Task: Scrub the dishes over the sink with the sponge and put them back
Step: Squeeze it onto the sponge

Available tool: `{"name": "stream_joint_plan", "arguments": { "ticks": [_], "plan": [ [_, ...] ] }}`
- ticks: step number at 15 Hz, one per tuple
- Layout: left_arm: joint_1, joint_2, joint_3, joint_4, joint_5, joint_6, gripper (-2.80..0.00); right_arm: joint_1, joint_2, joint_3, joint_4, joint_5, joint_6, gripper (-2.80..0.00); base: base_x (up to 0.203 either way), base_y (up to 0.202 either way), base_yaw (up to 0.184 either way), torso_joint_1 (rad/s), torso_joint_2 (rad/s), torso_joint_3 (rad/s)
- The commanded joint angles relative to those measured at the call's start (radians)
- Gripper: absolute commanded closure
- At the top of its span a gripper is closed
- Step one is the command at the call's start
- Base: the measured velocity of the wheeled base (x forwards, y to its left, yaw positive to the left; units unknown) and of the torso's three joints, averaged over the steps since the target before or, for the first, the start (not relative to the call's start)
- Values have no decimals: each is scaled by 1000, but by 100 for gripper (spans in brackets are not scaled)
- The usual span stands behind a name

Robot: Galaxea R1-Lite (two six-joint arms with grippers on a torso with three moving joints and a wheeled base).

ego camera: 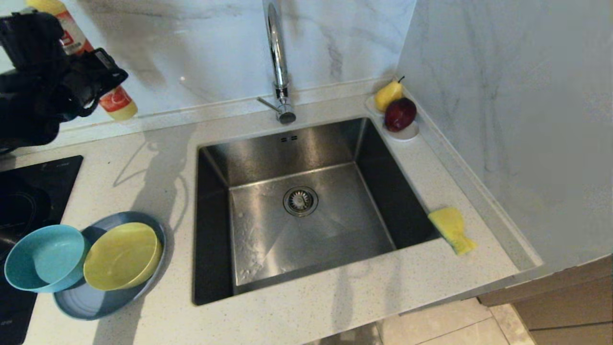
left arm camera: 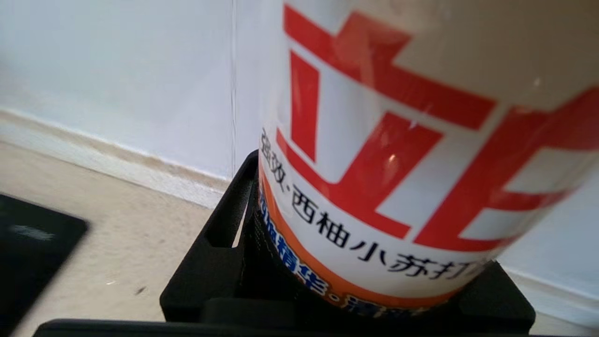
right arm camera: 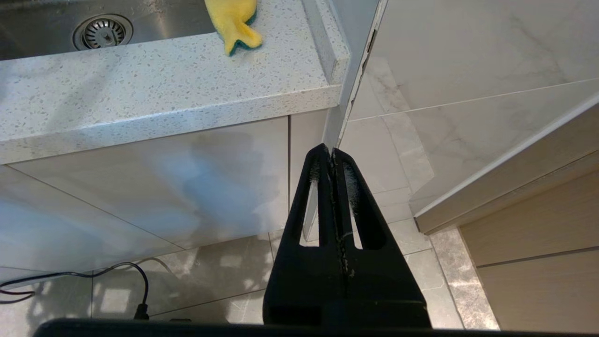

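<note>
My left gripper (ego camera: 98, 79) hangs raised at the far left near the back wall, shut on a white and red detergent bottle (ego camera: 116, 103) that fills the left wrist view (left arm camera: 398, 164). The dishes sit on the counter left of the sink (ego camera: 268, 143). A yellow bowl (ego camera: 122, 256) rests on the grey-blue plate (ego camera: 91, 304). A teal-blue bowl (ego camera: 45, 258) leans on the plate's left rim. The yellow sponge (ego camera: 452, 230) lies at the sink's right front corner (right arm camera: 234, 23). My right gripper (right arm camera: 331, 152) is parked above counter height, just past the front edge, shut and empty.
A chrome tap (ego camera: 278, 62) rises behind the sink, with a drain strainer (ego camera: 300, 201) at its centre. A small white dish (ego camera: 404, 132) with a pear and a red fruit sits in the back right corner. A black hob (ego camera: 28, 191) lies at the left. A marble wall (ego camera: 503, 120) closes the right side.
</note>
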Motion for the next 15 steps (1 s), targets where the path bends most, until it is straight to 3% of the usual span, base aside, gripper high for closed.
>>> {"name": "stream_joint_plan", "arguments": {
  "ticks": [1,5,9,13,15],
  "plan": [
    [-11,-207,45,76,-5,2,0,0,0,0,0,0,0,0,0,0,0,0,0,0],
    [-102,-445,69,268,-30,13,0,0,0,0,0,0,0,0,0,0,0,0,0,0],
    [-344,-625,98,413,-37,65,0,0,0,0,0,0,0,0,0,0,0,0,0,0],
    [-511,-746,161,486,-60,177,0,0,0,0,0,0,0,0,0,0,0,0,0,0],
    [-581,-798,229,488,-122,240,0,0,0,0,0,0,0,0,0,0,0,0,0,0]
  ]
}}
